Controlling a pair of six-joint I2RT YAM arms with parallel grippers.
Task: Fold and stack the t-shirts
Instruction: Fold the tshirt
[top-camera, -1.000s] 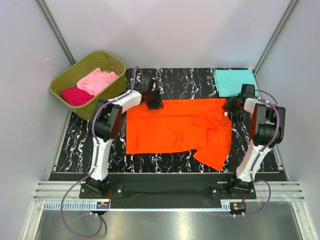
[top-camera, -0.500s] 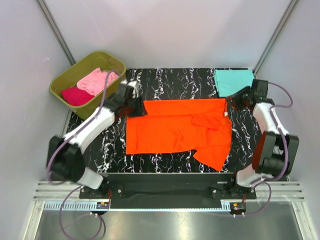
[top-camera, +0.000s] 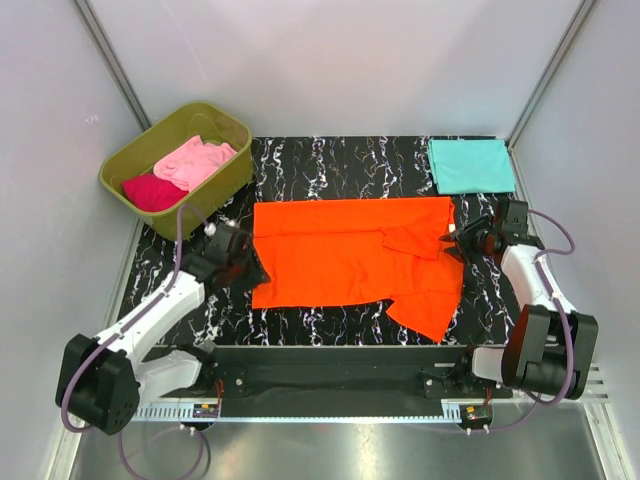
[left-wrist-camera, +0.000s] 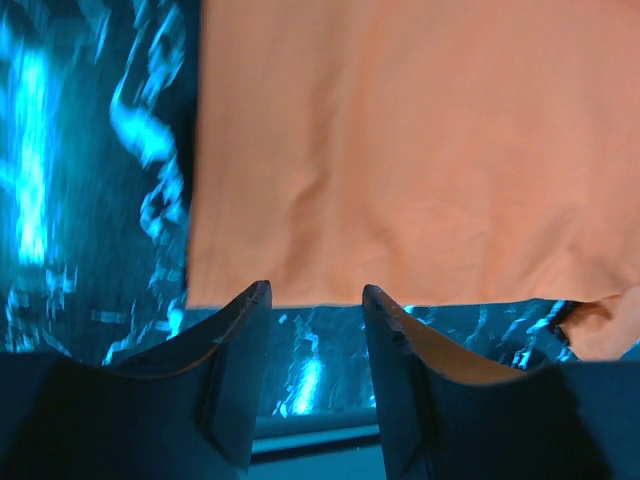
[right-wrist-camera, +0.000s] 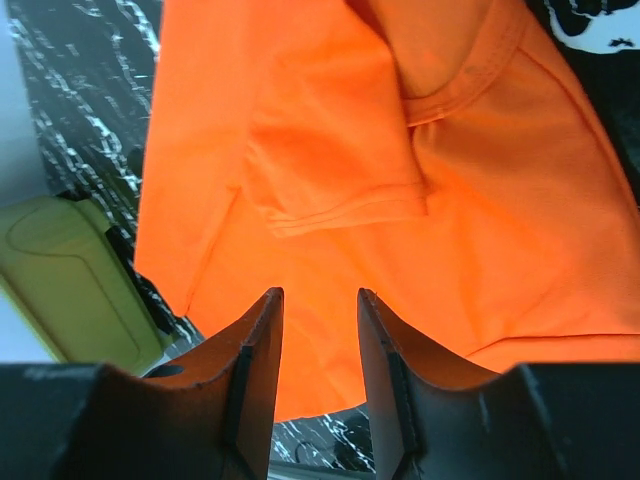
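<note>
Left gripper (top-camera: 247, 268): jaws part-open, nothing between them, low at the left edge of the orange shirt (top-camera: 340, 255). Right gripper (top-camera: 455, 243): jaws part-open, empty, at its right edge near the in-folded sleeve. Orange shirt partly folded on table (top-camera: 330, 160). Teal shirt (top-camera: 470, 165) folded, far right corner. Pink shirt (top-camera: 195, 160) and magenta shirt (top-camera: 153, 192) bunched in tub (top-camera: 228, 195).
</note>
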